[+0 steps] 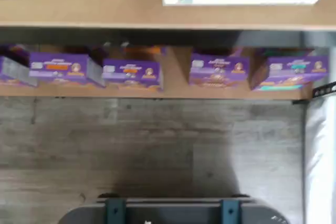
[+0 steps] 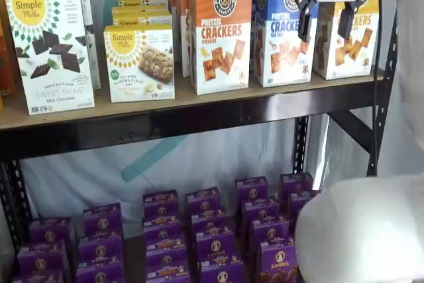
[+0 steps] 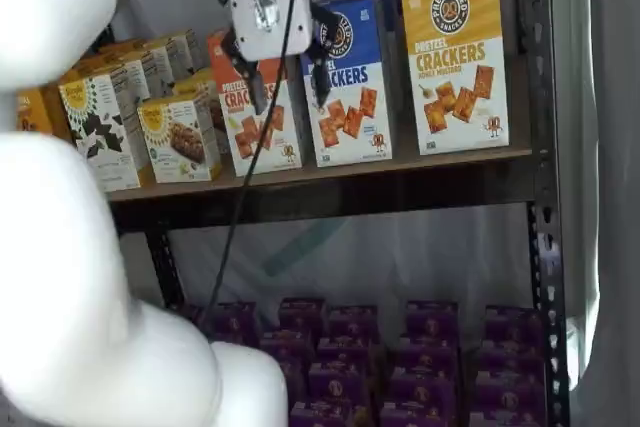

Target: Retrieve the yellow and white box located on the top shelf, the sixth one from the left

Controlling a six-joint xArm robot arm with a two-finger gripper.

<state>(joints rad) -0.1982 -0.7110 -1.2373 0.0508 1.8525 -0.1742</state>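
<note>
The yellow and white box [image 2: 354,48] stands at the right end of the top shelf [image 2: 199,116], next to a blue-topped carton [image 2: 281,31]. It shows whole in a shelf view [image 3: 455,57]. My gripper [image 2: 325,31] hangs in front of the shelf, apart from the cartons, and covers the box's left edge. Its two black fingers [image 2: 305,21] stand apart with a plain gap and hold nothing. In a shelf view the gripper [image 3: 288,92] lies over the orange-topped and blue-topped cartons. The wrist view shows the shelf board [image 1: 147,11] and the white lower parts of two cartons.
An orange-topped carton [image 2: 222,31] and Simple Mills boxes [image 2: 139,61] fill the rest of the top shelf. Small purple boxes [image 2: 205,230] crowd the lower level. Black uprights [image 3: 540,197] frame the right side. The white arm [image 3: 70,247] blocks the left. A dark mount [image 1: 168,211] shows in the wrist view.
</note>
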